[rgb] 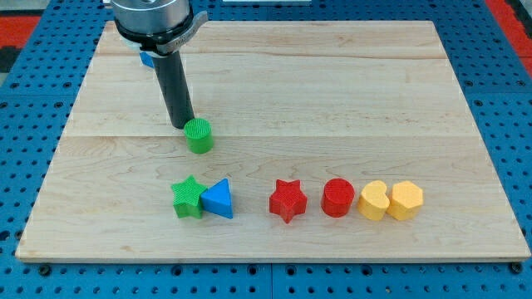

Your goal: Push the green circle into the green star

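Tip (182, 124) down on bench (332, 83), touching green circle (199, 135) from view's upper left. No jaws on this rig, bare rod, nothing held. Green circle sits above green star (188, 197), clear gap between. Blue triangle (219, 199) touching star's right side.

Risks: off-centre contact, circle rolls around rod, slips toward view's right. Push angled right, circle hits triangle instead. Hard shove knocks star toward bench's bottom edge.

Count: green circle one, green star one, blue triangle one, red star (288, 200) one, red circle (337, 198) one, yellow heart (373, 200) one, yellow hexagon (405, 200) one. Blue block (146, 58) behind rod, shape hidden.
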Available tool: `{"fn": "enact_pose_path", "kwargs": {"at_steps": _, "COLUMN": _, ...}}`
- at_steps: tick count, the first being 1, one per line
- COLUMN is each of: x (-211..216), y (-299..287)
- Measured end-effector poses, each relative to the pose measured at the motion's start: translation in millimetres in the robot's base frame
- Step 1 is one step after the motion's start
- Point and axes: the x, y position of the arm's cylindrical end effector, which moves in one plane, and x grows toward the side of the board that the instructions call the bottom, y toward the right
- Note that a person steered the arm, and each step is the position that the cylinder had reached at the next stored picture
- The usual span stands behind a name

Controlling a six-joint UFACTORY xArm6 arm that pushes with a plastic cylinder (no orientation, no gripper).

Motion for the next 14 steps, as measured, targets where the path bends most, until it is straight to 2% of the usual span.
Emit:
{"fn": "enact_pose_path", "kwargs": {"at_steps": 1, "x": -2.2, "y": 17.5}}
{"fn": "enact_pose_path", "kwargs": {"at_steps": 2, "x": 28.7, "y": 39.4}}
{"fn": "enact_pose_path", "kwargs": {"at_steps": 4, "x": 60.8, "y": 13.3}}
{"fn": "enact_pose_path", "kwargs": {"at_steps": 5, "x": 62.3, "y": 50.5}}
{"fn": "enact_pose_path", "kwargs": {"at_steps": 6, "x": 69.8, "y": 58.6}}
{"fn": "enact_pose_path", "kwargs": {"at_steps": 8, "x": 93.0, "y": 45.8}}
{"fn": "enact_pose_path", "kwargs": {"at_steps": 14, "x": 97.2, "y": -19.8}}
